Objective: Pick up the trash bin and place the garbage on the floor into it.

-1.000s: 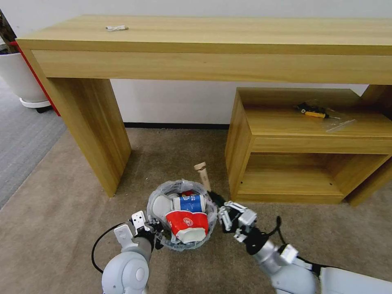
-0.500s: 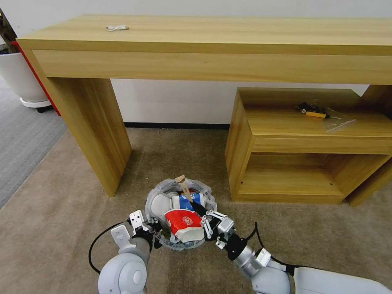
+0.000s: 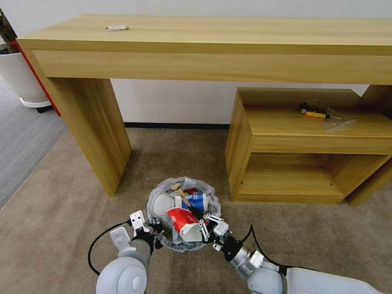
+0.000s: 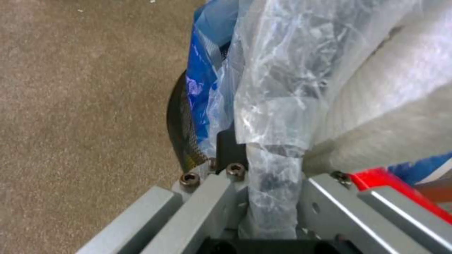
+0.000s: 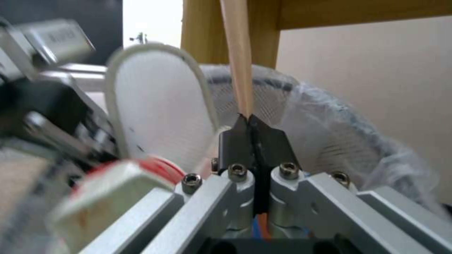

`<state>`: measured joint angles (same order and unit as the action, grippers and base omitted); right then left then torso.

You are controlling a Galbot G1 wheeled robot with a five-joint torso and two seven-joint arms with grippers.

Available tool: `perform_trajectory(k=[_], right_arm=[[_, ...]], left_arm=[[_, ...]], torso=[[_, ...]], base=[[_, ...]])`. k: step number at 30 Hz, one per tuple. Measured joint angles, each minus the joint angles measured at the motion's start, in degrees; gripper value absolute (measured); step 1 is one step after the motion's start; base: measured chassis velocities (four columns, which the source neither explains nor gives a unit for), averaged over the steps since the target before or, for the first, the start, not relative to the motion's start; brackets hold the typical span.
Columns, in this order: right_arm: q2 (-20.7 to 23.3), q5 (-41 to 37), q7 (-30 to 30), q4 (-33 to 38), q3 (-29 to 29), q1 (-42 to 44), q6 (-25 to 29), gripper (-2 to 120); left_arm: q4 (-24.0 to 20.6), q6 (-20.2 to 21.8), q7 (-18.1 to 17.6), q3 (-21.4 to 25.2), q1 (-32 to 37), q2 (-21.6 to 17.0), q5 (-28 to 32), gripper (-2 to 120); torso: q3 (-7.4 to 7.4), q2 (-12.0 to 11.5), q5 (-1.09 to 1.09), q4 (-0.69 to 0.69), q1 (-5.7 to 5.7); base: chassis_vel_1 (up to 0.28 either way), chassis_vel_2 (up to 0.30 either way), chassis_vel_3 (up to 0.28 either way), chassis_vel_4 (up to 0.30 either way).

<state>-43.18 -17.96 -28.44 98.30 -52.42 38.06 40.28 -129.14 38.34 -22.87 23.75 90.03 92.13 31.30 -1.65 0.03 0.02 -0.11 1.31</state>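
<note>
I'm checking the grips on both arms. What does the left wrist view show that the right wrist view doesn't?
Left wrist view alone: the left claw shut on the trash bin rim and its plastic bag, with beige floor beside it.

Right wrist view alone: the right claw shut on the wooden stick, which points up over the bin, and a white slipper inside.

Both: the bag-lined bin and red packaging in it.

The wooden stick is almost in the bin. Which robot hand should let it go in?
The right hand. It is shut on the wooden stick, holding it over the trash bin with its cups and slipper. The left hand is busy clamping the bin's rim and bag, so it probably should hold on.
</note>
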Motion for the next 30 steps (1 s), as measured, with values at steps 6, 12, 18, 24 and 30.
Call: perform_trajectory(k=[6,12,18,24,30], right_arm=[[0.2,1.1,0.0,-0.9,1.1,0.8,0.0,0],[0.9,1.9,-0.3,-0.7,1.5,1.8,-0.3,12],[2.2,2.0,-0.4,0.8,2.1,2.1,-1.0,30],[2.9,2.3,-0.7,1.6,2.8,2.2,-1.4,49],[3.8,2.7,-0.7,3.0,4.1,3.6,-1.7,75]], left_arm=[[0.2,0.1,0.0,0.1,-0.4,0.0,0.4,0],[1.4,0.1,0.0,0.4,-1.1,0.0,0.9,0],[2.1,0.1,-0.1,0.6,-1.1,0.0,1.0,0],[2.9,0.1,-0.2,1.1,-1.3,0.0,1.2,0],[4.5,0.0,-0.2,1.2,-1.4,0.0,1.2,0]], torso=[[0.0,0.0,-0.01,0.0,0.0],[0.0,0.0,0.0,0.0,0.0],[0.0,0.0,-0.01,0.0,0.0],[0.0,0.0,-0.01,0.0,0.0],[0.0,0.0,0.0,0.0,0.0]], base=[[0.0,0.0,0.0,0.0],[0.0,0.0,0.0,0.0],[0.0,0.0,0.0,0.0],[0.0,0.0,0.0,0.0],[0.0,0.0,0.0,0.0]])
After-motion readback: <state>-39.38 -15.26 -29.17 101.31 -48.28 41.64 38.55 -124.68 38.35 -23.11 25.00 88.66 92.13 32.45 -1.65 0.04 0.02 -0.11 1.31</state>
